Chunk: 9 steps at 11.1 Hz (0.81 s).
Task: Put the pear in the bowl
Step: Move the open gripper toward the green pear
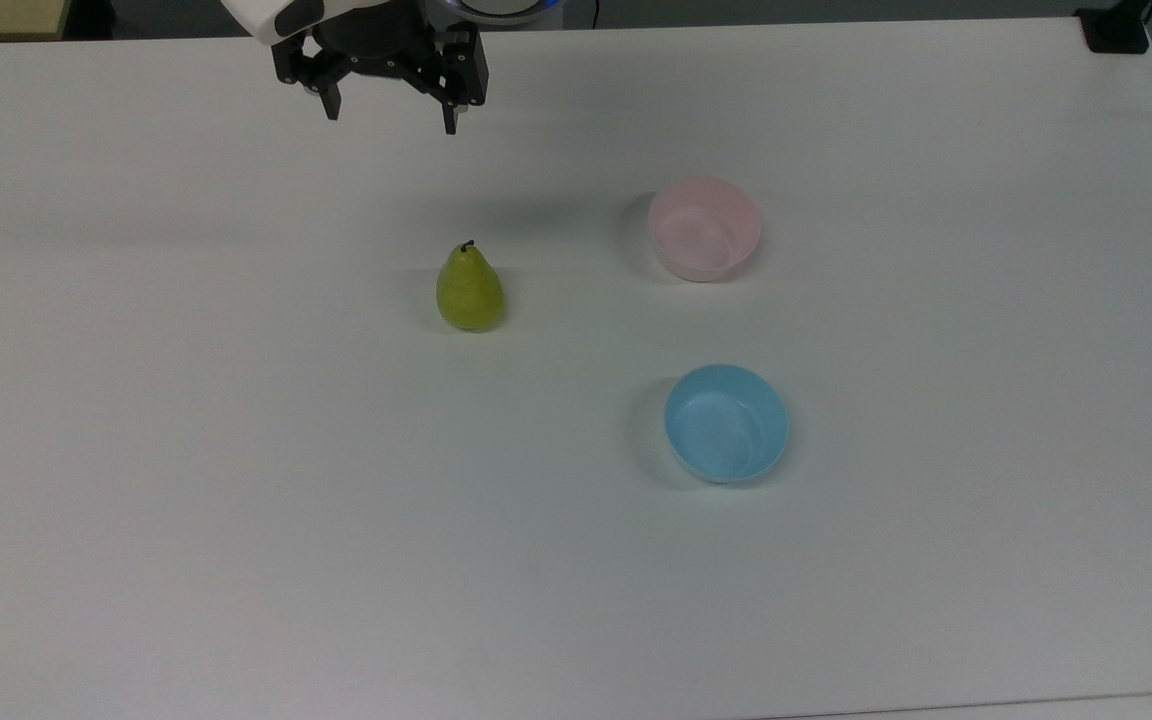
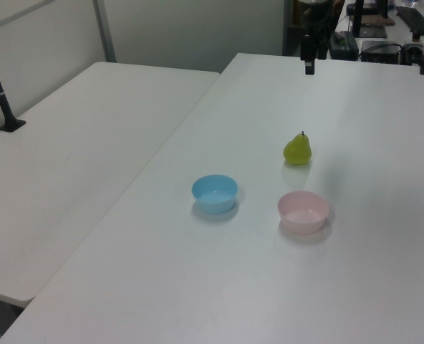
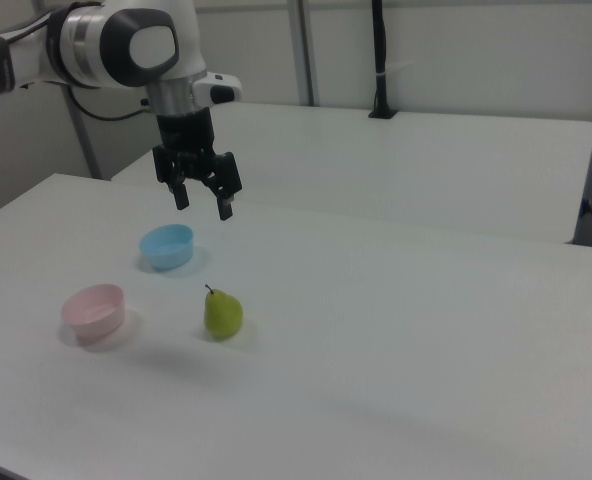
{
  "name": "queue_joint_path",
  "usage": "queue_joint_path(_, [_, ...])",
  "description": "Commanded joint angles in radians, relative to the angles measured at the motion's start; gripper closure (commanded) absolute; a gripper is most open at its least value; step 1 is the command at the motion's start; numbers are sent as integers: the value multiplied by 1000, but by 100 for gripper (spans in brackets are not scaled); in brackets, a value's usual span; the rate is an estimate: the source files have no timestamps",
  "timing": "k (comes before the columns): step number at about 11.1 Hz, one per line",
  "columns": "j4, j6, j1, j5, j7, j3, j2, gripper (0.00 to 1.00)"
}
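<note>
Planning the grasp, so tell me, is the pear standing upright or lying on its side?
Upright. The pear stands on its broad base with its stem pointing up, apart from the two bowls on the table.

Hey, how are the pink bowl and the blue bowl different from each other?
Colour: the pink bowl is pale pink, the blue bowl light blue. Place: in the top view the pink bowl sits higher up, nearer the gripper, while the blue bowl sits lower down. The pink bowl is also a little closer to the pear. Shared: both are small, round, upright, empty and about the same size, standing apart on the white table.
</note>
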Motion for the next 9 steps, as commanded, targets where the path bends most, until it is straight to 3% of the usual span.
queue_joint_path(1, [-4, -12, -7, 14, -1, -4, -19, 0])
queue_joint_path(9, [-4, 17, -27, 48, -5, -7, -21, 0])
